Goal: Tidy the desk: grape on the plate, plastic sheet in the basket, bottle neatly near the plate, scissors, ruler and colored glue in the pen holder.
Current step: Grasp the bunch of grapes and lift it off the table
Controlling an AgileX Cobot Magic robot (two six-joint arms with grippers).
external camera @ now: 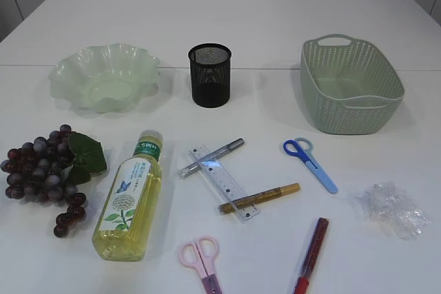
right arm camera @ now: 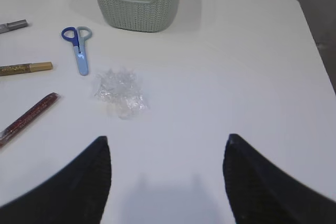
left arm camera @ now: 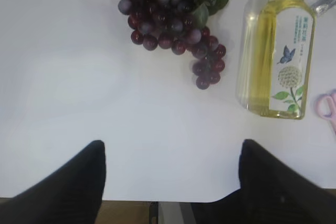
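Contents by count: one grape bunch (external camera: 45, 170), one bottle (external camera: 131, 201), one plate (external camera: 105, 77), one pen holder (external camera: 209, 74), one basket (external camera: 350, 84), two scissors (external camera: 310, 163) (external camera: 201, 256), one ruler (external camera: 224, 182), three glue pens (external camera: 212, 158) (external camera: 260, 197) (external camera: 311, 253), one plastic sheet (external camera: 393, 209).

Bright, even overhead light; soft short shadows; wrist views slightly blurred.
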